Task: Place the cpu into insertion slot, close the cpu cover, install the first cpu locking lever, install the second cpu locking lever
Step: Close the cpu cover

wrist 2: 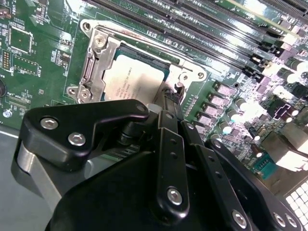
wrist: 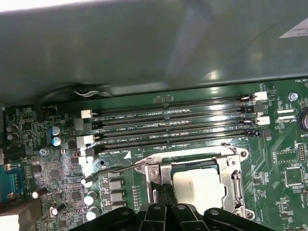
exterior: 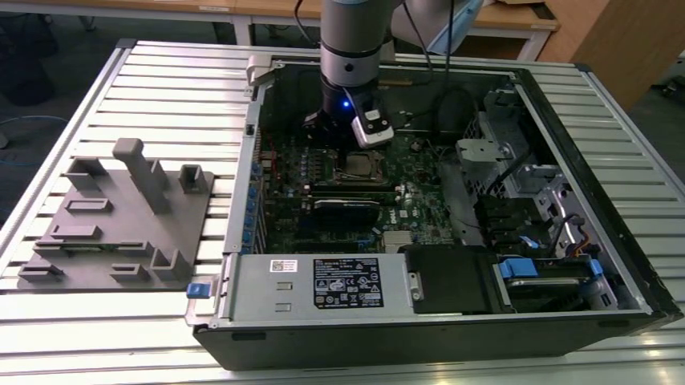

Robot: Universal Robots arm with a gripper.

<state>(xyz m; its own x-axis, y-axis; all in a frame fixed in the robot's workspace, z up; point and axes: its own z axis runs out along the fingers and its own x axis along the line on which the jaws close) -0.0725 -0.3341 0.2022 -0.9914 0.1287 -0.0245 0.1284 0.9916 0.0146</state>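
Fixture of grey moulded plastic (exterior: 118,224) lies on the slatted metal table (exterior: 160,88), at nine o'clock of the open black computer case (exterior: 321,345) in the exterior view. Inside it, the green circuit board (exterior: 310,228) carries the square silver-rimmed insertion slot (exterior: 364,167) towards its twelve o'clock. The black gripper (exterior: 348,154) hangs at the slot's eleven o'clock. In both wrist views the flat silver-grey cpu (wrist 2: 137,79) (wrist: 197,185) sits in the slot. The thin silvery cpu cover (wrist 2: 103,53) lies down around it. The gripper's fingers (wrist 2: 169,103) are drawn together at the slot's rim.
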